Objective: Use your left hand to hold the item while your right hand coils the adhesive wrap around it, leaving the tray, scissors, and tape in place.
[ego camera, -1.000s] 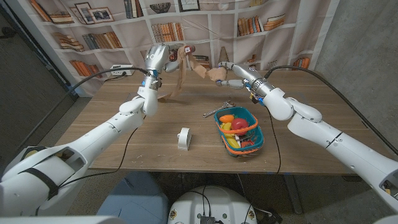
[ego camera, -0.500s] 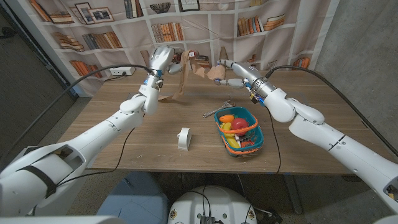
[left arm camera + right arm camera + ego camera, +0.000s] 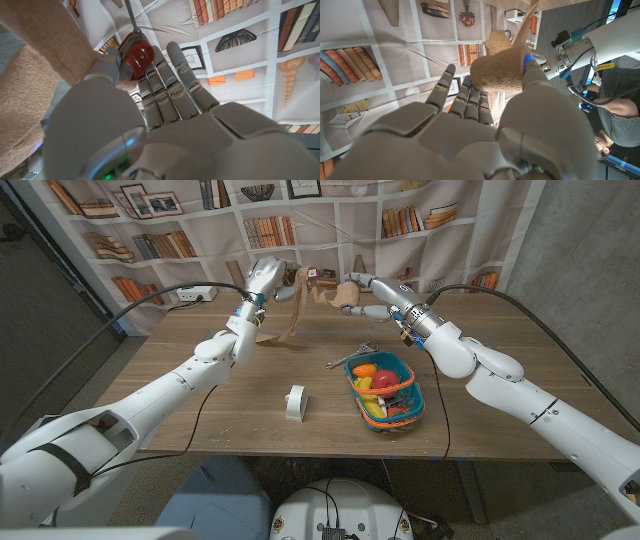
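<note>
Up above the far side of the wooden worktop [image 3: 200,415], the left hand [image 3: 266,278] is raised with its fingers closed around a small dark red object with a thin metal stem [image 3: 138,54]; the left wrist view shows that item pinched between the thumb and the fingers. A strip of tan, fuzzy adhesive wrap [image 3: 295,305] hangs from the item, its loose tail reaching down to the worktop just behind the left forearm. The strip also runs across to the right hand [image 3: 357,293], which is lifted at about the same height, near the left hand but apart from it. In the right wrist view, a tan roll of the same wrap [image 3: 501,67] sits between the thumb and the fingers, so that hand has hold of it.

On the worktop below the right forearm stands a teal plastic basket-like tray [image 3: 412,411] filled with colourful pieces in red, orange and yellow. A pair of metal scissors [image 3: 350,356] lies just behind the tray, near its far rim. A small white roll of tape [image 3: 295,402] stands on its edge to the left of the tray, well apart from it, nearer the front edge of the worktop.
</note>
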